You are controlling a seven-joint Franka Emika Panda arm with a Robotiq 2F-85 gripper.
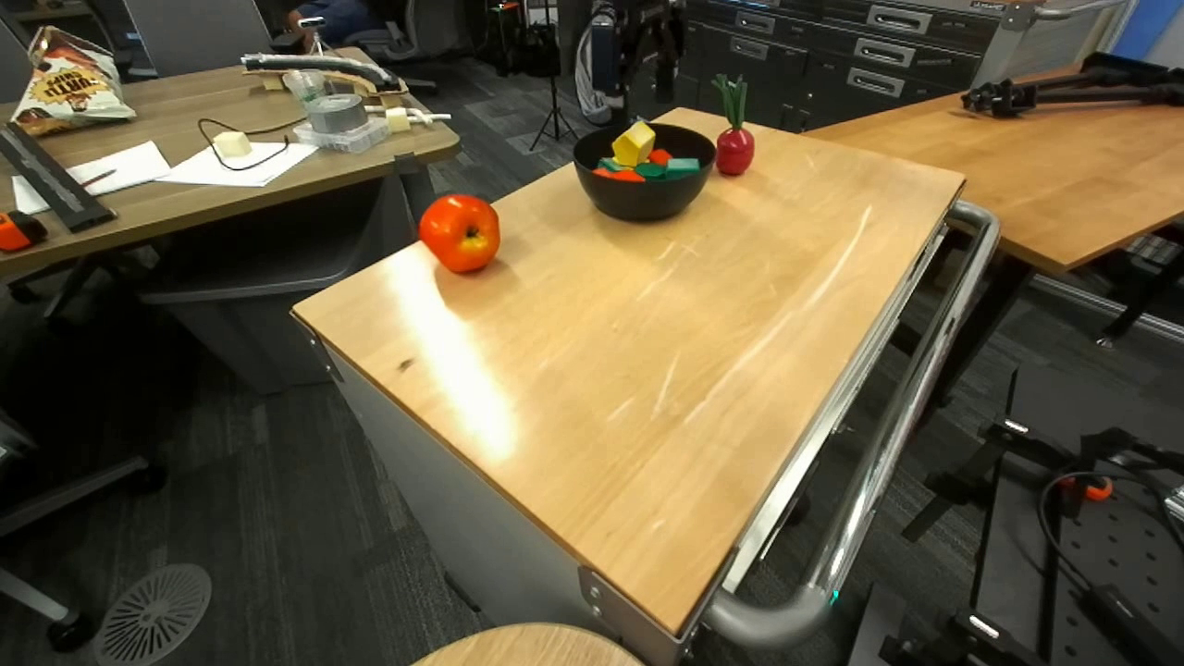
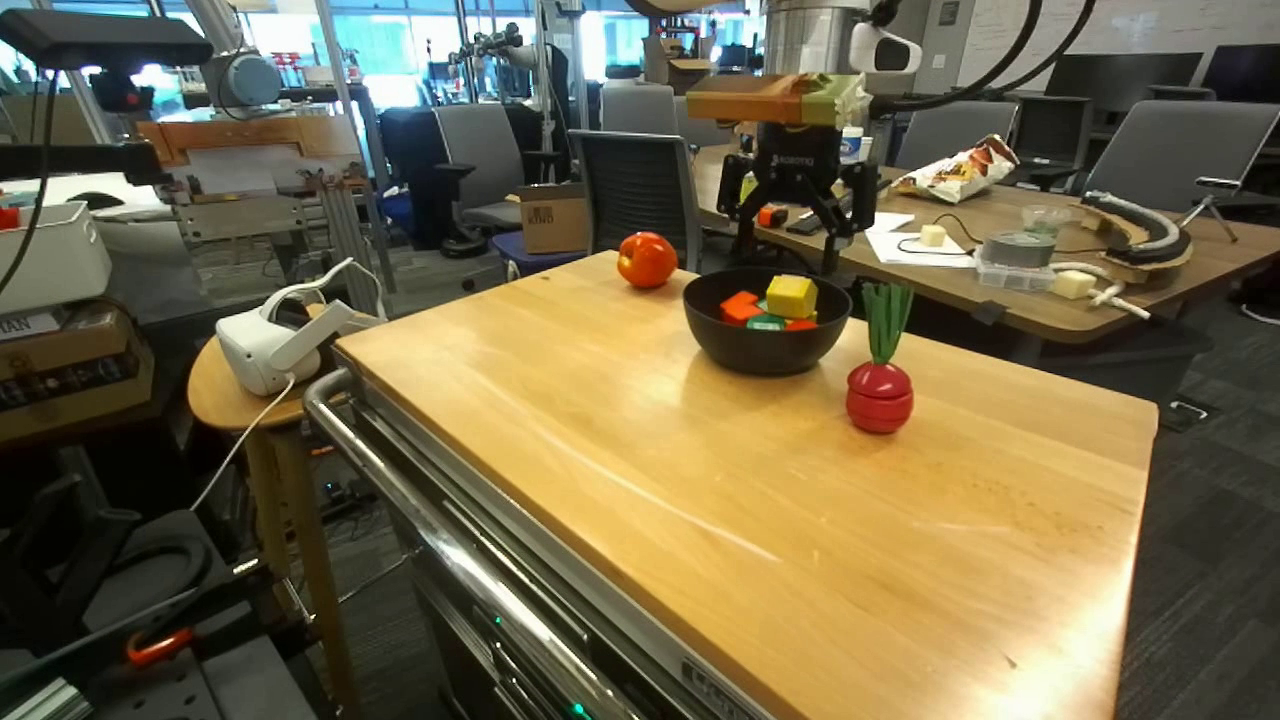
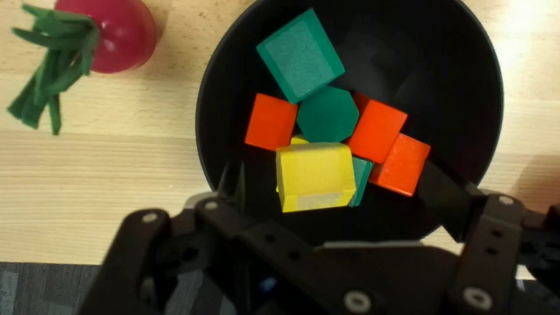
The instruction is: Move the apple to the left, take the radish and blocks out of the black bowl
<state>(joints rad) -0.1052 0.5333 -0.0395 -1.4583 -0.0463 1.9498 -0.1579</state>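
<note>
- Can see the blocks, red, green and yellow, heaped inside the black bowl.
- Can place the radish outside the bowl, upright on the counter, just beside without touching.
- Can find the apple on the counter too, at picture left of the bowl in both exterior views.
- Would judge radish and apple moves done, though unsure whose left to go by; would count the blocks as left to do, having found none outside the bowl.
- Can see the jaws spread wide above the bowl, gripping nothing.
- From the wrist view, can look down among the blocks; in both exterior views, lose the lowest behind the bowl's wall.
- Cannot make out the apple from the wrist view.
</note>
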